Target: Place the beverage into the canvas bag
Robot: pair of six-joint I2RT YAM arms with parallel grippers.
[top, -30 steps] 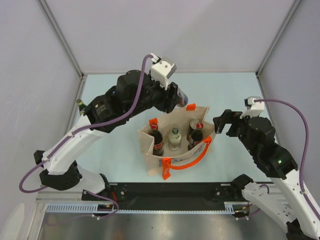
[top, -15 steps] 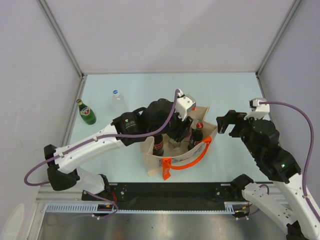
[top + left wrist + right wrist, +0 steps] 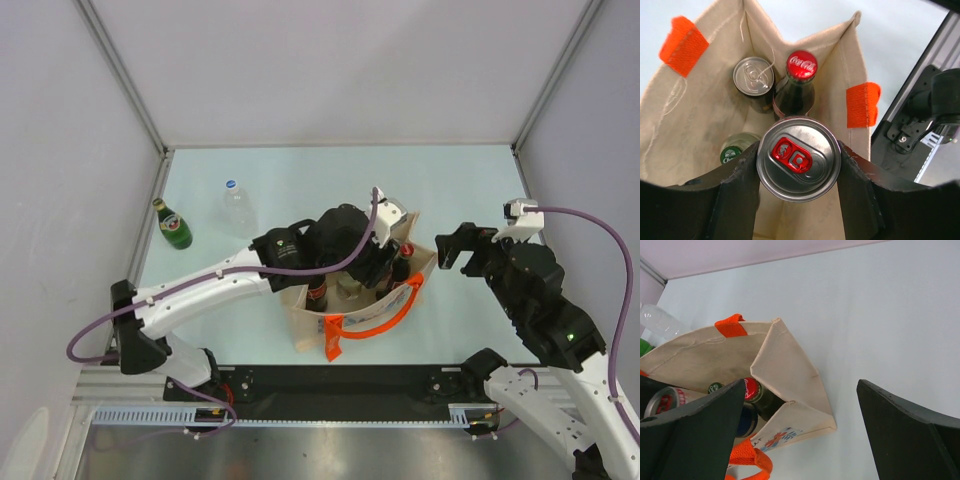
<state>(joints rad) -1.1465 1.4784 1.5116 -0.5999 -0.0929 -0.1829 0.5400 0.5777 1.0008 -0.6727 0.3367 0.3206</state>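
Left gripper (image 3: pixel 799 167) part closed, black fingers (image 3: pixel 735 190) pressed on opposite sides of silver aluminium drinks can with red pull tab (image 3: pixel 790 150); can tilted well over, lid facing sideways and up, held within the mouth of boxy beige canvas bag (image 3: pixel 695 125); unclear whether its base touches the bag floor. Right gripper (image 3: pixel 800 385) spread wide, holding nothing, hovering just beside the bag's right end, apart from it. Likely handling of the can: thin smooth metal wall, slick and easily dented, moderately heavy if full, so best taken across the mid-body as here, firmly but without crushing. Bag of soft woven cloth, walls creased and leaning inward, bright orange webbing handles (image 3: pixel 863 104), printed motif on the outer face; liable to fold or shift if nudged. Already inside, upright and close together: dark glass cola bottle with red crown cap (image 3: pixel 802 64), dark can with silver lid (image 3: pixel 754 76), green-capped bottle (image 3: pixel 732 154); hard, rigid, glass breakable on a knock. On pale blue-green tabletop (image 3: pixel 300 180), well apart from the bag: green glass bottle (image 3: pixel 175 225), clear plastic bottle with blue cap (image 3: pixel 238 208).
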